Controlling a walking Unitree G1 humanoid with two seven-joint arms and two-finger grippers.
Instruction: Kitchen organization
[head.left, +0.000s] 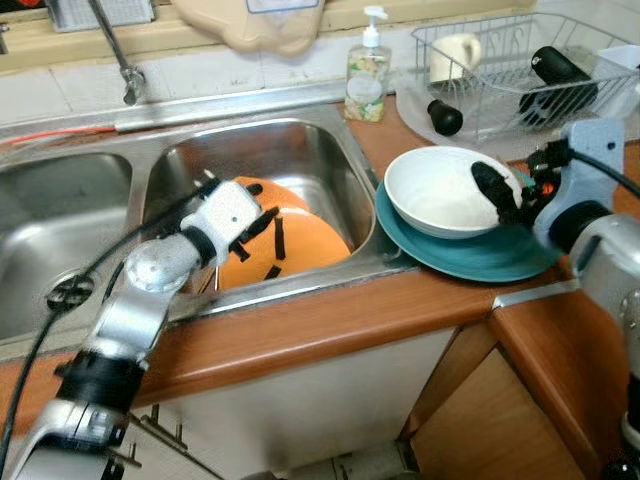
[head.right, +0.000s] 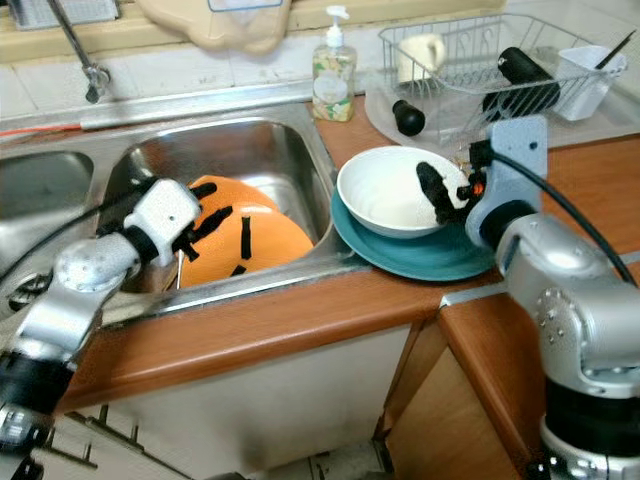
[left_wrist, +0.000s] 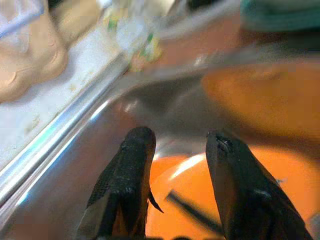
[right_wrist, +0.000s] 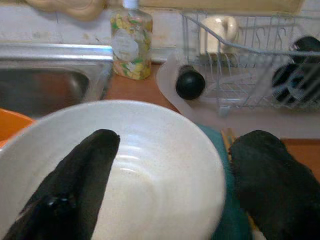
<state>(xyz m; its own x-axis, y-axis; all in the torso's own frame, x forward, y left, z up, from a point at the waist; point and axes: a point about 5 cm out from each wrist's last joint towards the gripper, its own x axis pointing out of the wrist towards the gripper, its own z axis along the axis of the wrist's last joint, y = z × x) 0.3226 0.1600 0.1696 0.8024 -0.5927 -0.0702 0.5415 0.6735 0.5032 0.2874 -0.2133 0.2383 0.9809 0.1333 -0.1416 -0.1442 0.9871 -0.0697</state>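
- Left eye view: I have the left hand (head.left: 262, 232) down in the right basin of the sink (head.left: 300, 150), fingers spread apart over the orange plates (head.left: 310, 240) that lie stacked there, gripping nothing that I can see. On the wooden desk (head.left: 330, 320) just beside the sink's right rim, the white bowl (head.left: 440, 195) sits in the teal plate (head.left: 480, 255).
- Right eye view: my right hand (head.right: 445, 195) is at the bowl's right rim, one black finger inside the bowl and the other outside it; whether the fingers press the rim I cannot tell. At the desk's back edge stand a soap bottle (head.right: 333, 75) and a wire dish rack (head.right: 480, 60) holding a cream mug (head.right: 420, 55) and a black bottle (head.right: 525, 75).
- Left wrist view: both black fingers (left_wrist: 127, 185) stand apart above an orange plate, a strip of black tape stuck on it; the picture is blurred.
- Right wrist view: the fingers straddle the bowl's rim, wide apart, the bowl empty, the teal plate showing under its edge.
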